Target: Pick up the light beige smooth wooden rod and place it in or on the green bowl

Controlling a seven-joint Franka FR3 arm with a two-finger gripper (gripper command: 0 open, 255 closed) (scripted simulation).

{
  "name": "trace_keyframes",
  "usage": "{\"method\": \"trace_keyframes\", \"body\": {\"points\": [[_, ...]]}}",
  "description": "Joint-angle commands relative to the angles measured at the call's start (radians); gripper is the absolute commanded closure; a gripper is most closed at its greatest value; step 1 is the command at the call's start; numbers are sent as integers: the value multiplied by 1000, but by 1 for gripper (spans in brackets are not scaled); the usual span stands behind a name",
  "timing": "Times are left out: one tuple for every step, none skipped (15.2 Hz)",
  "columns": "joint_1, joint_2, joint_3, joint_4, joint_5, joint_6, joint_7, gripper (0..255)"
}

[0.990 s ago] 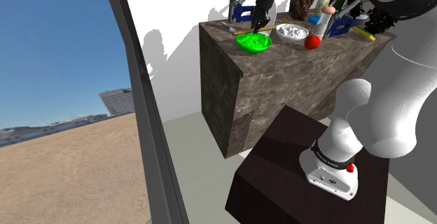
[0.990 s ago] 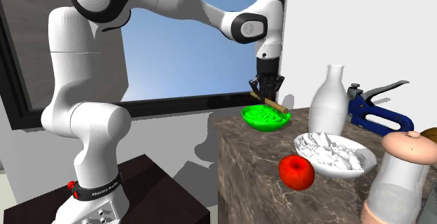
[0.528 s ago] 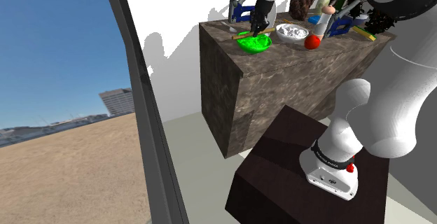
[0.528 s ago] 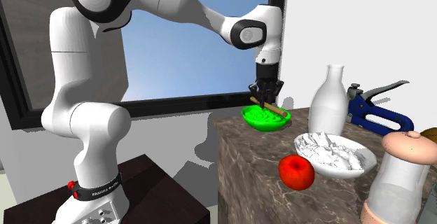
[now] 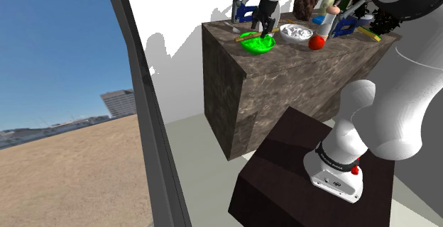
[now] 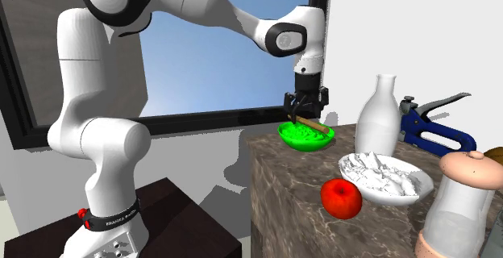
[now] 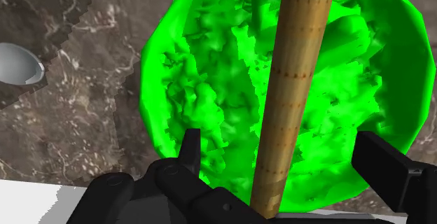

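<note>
Green bowl [image 7: 203, 82] at frame centre, tan rod [image 7: 294, 61] across it | my pincer [image 7: 280, 142] spread wide, fingers clear of the rod

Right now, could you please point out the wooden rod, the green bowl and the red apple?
wooden rod [image 7: 294, 82], wrist view, middle of its shaft.
green bowl [image 6: 294, 142], second exterior view, its outer wall.
red apple [image 6: 341, 197], second exterior view, its front.

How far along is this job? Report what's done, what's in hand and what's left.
Done: the wooden rod lies across the top of the green bowl. In hand: nothing. The gripper hangs just above with its fingers apart, one on either side of the rod and not touching it. Left: probably only lifting the arm clear.
</note>
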Motion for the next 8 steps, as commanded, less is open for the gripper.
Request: {"method": "trace_keyframes", "body": {"points": [[0,-1,0,0,-1,0,0,0],[7,-24,-3,19,-27,-28,18,0],[12,-45,-5,40,-50,-56,34,0],[16,-63,-5,63,-70,-86,48,0],[18,-76,-4,82,-84,-110,57,0],[17,-76,-3,82,-84,-110,57,0],[17,-76,-3,82,-84,-110,58,0],[17,-76,-3,82,-84,-110,57,0]]}}
